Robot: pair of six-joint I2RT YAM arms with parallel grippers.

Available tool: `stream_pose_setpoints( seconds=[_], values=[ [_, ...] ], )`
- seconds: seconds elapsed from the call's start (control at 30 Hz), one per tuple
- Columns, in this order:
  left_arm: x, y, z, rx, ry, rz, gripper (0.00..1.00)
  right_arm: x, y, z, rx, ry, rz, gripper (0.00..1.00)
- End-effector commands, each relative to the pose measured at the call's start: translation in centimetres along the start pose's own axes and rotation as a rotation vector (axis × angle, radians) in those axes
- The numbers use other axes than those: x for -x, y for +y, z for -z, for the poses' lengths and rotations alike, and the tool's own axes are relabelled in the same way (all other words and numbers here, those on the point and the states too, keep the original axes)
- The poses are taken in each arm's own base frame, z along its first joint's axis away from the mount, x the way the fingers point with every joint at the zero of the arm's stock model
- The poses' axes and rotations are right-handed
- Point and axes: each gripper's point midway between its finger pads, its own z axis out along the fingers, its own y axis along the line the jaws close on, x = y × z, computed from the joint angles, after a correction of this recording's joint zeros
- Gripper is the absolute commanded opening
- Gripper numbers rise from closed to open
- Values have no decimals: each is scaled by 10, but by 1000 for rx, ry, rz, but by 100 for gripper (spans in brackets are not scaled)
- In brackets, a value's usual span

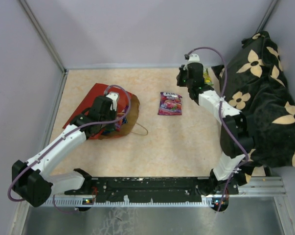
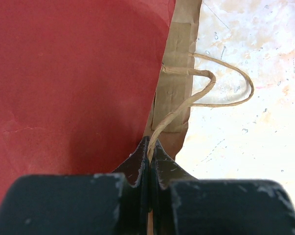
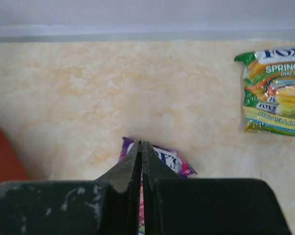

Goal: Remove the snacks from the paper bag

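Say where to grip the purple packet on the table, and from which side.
Probably its right edge, from above: the purple packet lies flat and alone on the table, nothing crowding it, and that thin edge faces the right arm.

You'll spot "FOX" and "SPRING" on the green candy packet (image 3: 274,93); the purple packet (image 1: 170,103) has print too small to read.

Red paper bag (image 1: 90,96), purple packet (image 1: 170,103)
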Motion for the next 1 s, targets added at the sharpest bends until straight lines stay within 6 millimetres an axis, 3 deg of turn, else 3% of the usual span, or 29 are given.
stream_pose_setpoints(
  seconds=[0.0,0.17,0.3,0.43,0.57,0.6,0.73,0.83,0.97],
  values=[
    [-3,5,-2,23,13,-8,3,-43,-19,-40,-69,82,43,0],
    [-4,7,-2,32,15,-9,3,-123,-37,-62,-115,231,-31,0],
    [-6,7,-4,34,25,-14,3,-162,-44,-69,-128,313,-45,0],
    [-5,8,-5,38,28,-17,3,-152,-42,-71,-126,318,-33,0],
    [-6,8,-5,38,27,-16,3,-103,-24,-67,-70,262,-16,1],
    [-5,8,-5,40,26,-16,3,-89,-17,-63,-48,241,-16,10],
    [-5,8,-4,38,24,-16,3,-50,7,-39,25,176,-20,63],
    [-4,8,-4,36,22,-14,3,-50,19,-19,12,167,1,95],
    [-4,8,-4,34,23,-13,3,-80,27,-1,-85,192,30,99]
  ],
)
